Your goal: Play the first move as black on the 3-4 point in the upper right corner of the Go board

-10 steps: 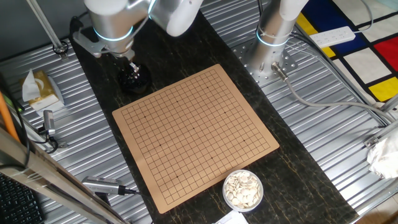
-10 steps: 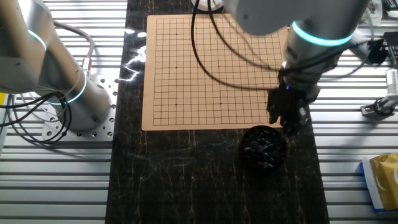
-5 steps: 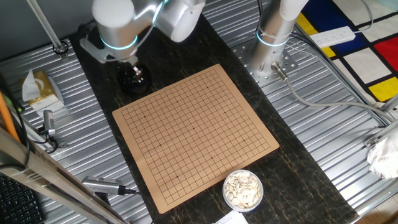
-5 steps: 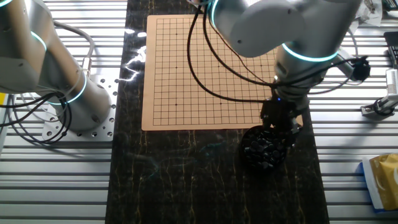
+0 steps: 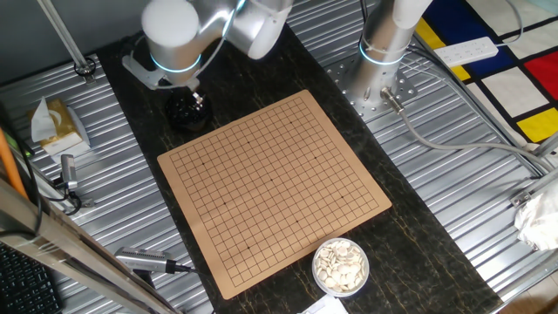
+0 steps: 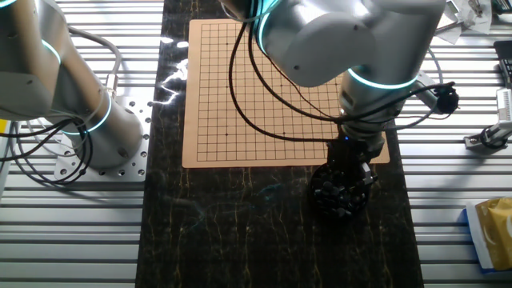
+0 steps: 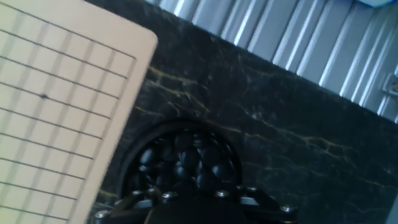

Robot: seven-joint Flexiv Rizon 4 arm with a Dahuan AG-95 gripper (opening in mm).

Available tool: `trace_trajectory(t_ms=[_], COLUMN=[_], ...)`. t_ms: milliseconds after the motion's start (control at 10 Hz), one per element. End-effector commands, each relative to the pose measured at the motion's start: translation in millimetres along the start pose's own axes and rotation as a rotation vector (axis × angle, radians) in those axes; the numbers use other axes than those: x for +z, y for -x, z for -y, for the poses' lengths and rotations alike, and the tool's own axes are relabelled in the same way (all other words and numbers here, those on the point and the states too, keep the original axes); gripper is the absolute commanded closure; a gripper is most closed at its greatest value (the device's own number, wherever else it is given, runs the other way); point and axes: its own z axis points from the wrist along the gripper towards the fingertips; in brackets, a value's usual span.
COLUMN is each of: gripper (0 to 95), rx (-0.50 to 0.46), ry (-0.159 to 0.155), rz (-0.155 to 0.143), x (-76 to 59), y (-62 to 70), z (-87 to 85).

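One hand (image 6: 352, 170), grip state unclear, over one bowl (image 7: 180, 163) of black stones.

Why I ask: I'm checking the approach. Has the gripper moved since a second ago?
Yes. In the other fixed view the gripper has shifted left off the Go board corner to above the bowl of black stones.

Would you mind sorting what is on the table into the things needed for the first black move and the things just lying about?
Needed:
gripper, over the bowl
bowl of black stones
Go board, no stones on it

Lying about:
bowl of white stones
tissue box
power strip
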Motion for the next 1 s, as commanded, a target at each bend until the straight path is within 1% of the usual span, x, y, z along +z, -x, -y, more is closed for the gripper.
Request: trace_trajectory(t_ms=[100, 300, 500, 600, 700, 800, 900, 1000], gripper=[57.0, 57.0, 57.0, 57.0, 57.0, 57.0, 76.0, 76.0], rx=[-0.005, -0.009, -0.010, -0.012, -0.014, -0.017, -0.021, -0.021], ry=[-0.007, -0.029, -0.042, -0.046, -0.058, -0.065, -0.074, -0.081], rz=[0.005, 0.003, 0.009, 0.016, 0.029, 0.034, 0.033, 0.030], x=[3.0, 4.5, 9.3, 9.8, 9.7, 9.7, 9.7, 9.8], y=[1.4, 1.7, 2.1, 2.1, 2.4, 2.4, 2.4, 2.4], z=[0.2, 0.0, -1.3, -1.4, -1.2, -1.1, -1.0, -1.0])
